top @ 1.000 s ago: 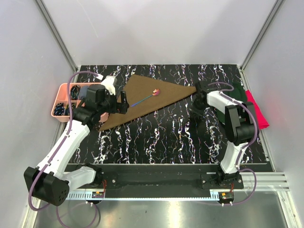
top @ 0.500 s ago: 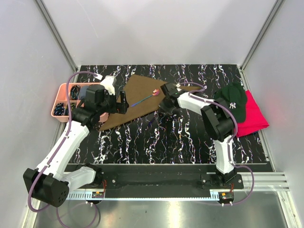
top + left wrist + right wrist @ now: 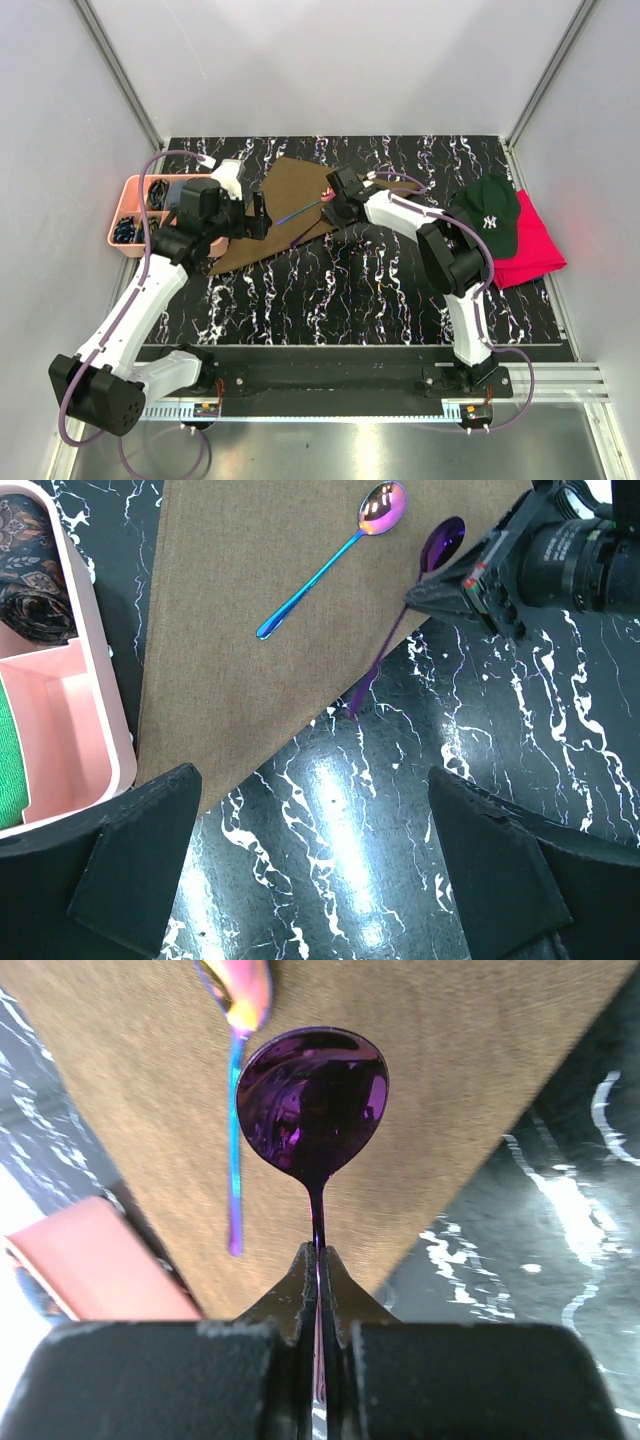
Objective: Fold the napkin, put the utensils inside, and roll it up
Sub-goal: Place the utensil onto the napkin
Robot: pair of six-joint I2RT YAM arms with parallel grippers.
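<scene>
**Top view.**
- Napkin point(image 3: 285, 205): olive-brown, folded to a triangle, flat on the marbled table point(image 3: 340, 290), left of centre.
- Left gripper point(image 3: 262, 215): over the napkin's left part, jaws wide apart, holding nothing.
- Right gripper point(image 3: 330, 207): at the napkin's right edge, clamped on the purple spoon point(image 3: 306, 233).
- Pink-bowled spoon point(image 3: 300, 210): lies on the napkin between the two grippers.
- Pink tray point(image 3: 125, 235): far left.
- Dark green cap point(image 3: 488, 222) and red cloth point(image 3: 540, 250): far right.

**Left wrist view.**
- Pink-bowled spoon point(image 3: 330, 565): lies diagonally on the napkin point(image 3: 230, 650), clear of both grippers.
- Purple spoon point(image 3: 400, 630): just beside it. Its bowl is over the cloth and its handle tip is past the cloth's edge, over the table.
- Right gripper point(image 3: 415, 598): pinches the purple spoon's neck.

**Right wrist view.**
- Fingers point(image 3: 295, 1280): together on the purple spoon's point(image 3: 312, 1100) neck, with the bowl just ahead of them above the napkin point(image 3: 460, 1070).
- Whether the spoon touches the cloth cannot be told.
</scene>
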